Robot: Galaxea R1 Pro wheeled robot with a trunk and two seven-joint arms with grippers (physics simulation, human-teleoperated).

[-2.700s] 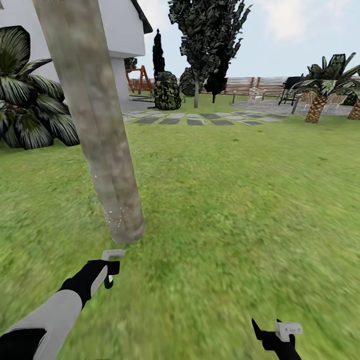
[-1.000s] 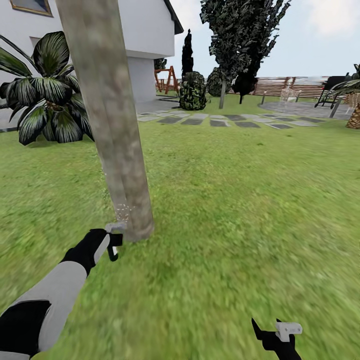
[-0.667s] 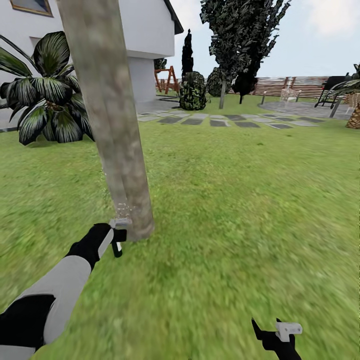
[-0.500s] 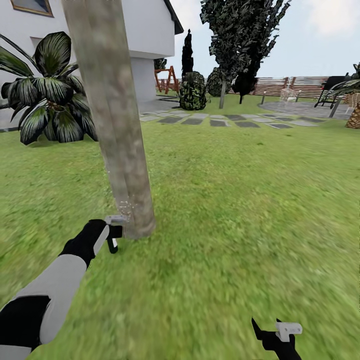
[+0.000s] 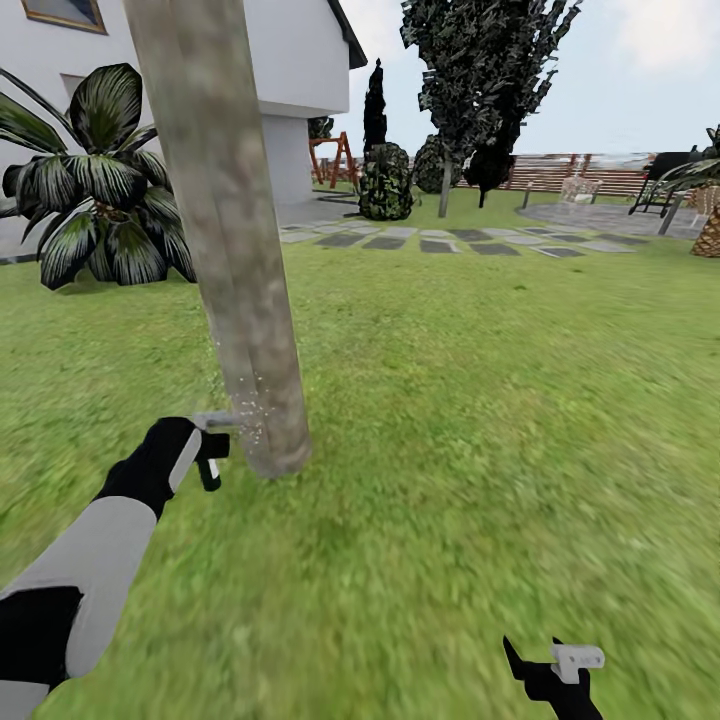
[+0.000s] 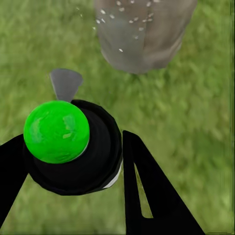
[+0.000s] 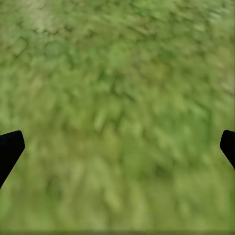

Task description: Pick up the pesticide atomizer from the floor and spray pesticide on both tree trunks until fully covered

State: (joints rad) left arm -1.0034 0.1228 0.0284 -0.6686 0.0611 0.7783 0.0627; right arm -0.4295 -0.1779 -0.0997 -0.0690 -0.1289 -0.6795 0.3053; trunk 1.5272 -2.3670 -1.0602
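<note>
Item: pesticide atomizer (image 6: 68, 147), clamped in left gripper (image 5: 205, 450), 9 o'clock of tree trunk (image 5: 225, 230), near its base. Pesticide (image 5: 248, 425) specks on low bark only; upper trunk bare, 2nd tree untreated, est. Right gripper (image 7: 117, 147) spread, empty, over lawn (image 5: 480, 400).

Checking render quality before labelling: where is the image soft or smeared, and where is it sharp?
Head view: near grass smeared, trunk and house crisper. Left wrist view: green-capped sprayer sharp, grass soft. Right wrist view: grass blurred all over.
</note>
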